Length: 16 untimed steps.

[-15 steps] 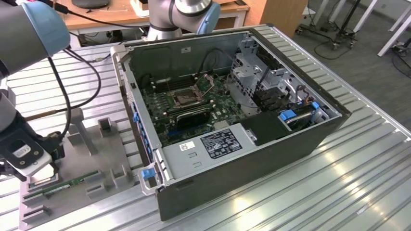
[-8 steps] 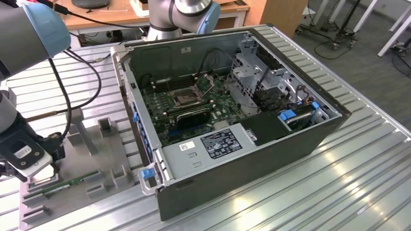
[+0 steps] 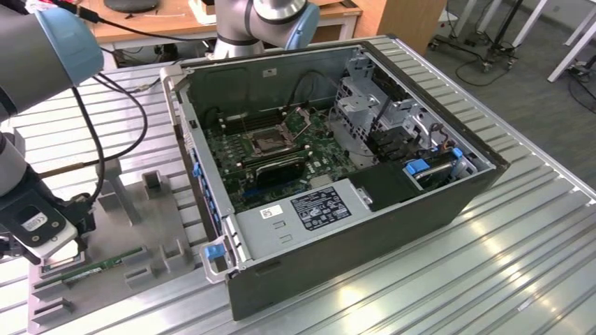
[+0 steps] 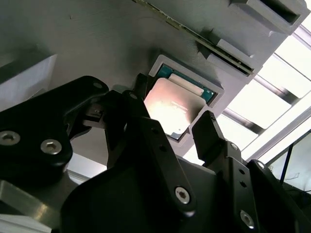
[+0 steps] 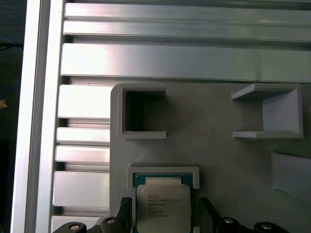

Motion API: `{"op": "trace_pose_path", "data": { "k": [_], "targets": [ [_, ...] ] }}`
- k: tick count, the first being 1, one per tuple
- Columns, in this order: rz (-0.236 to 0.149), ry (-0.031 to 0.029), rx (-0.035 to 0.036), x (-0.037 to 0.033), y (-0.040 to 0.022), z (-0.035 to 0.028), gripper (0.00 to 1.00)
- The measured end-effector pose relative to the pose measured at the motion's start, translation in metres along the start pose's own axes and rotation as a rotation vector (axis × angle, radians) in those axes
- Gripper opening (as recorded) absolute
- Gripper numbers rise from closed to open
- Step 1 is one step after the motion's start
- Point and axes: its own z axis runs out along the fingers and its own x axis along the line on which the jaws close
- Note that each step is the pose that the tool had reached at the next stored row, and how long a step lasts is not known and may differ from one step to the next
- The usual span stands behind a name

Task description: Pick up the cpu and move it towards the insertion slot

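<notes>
The cpu is a flat square chip with a silvery top. It lies in a pale square nest on the grey fixture plate. In both wrist views my gripper straddles it, one black finger on each side and a small gap between each finger and the chip's edges. The cpu lies flat in the nest between the open gripper fingers. In the exterior view the gripper hangs low over the plate at that view's left. The insertion slot sits on the green board inside the open computer case.
The computer case stands with tall walls at the exterior view's right of the fixture plate. A green memory stick lies on the plate near the gripper. Raised grey holders stand on the plate. A black cable hangs beside the arm.
</notes>
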Motion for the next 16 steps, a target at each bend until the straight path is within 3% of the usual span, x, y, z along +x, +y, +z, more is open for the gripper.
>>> {"op": "trace_pose_path", "data": {
  "k": [12,16],
  "targets": [
    [-0.005,0.0003,-0.0008,0.0,0.0014,0.0022,0.65],
    [-0.007,0.0,-0.0039,0.0,0.0019,0.0027,0.65]
  ]
}}
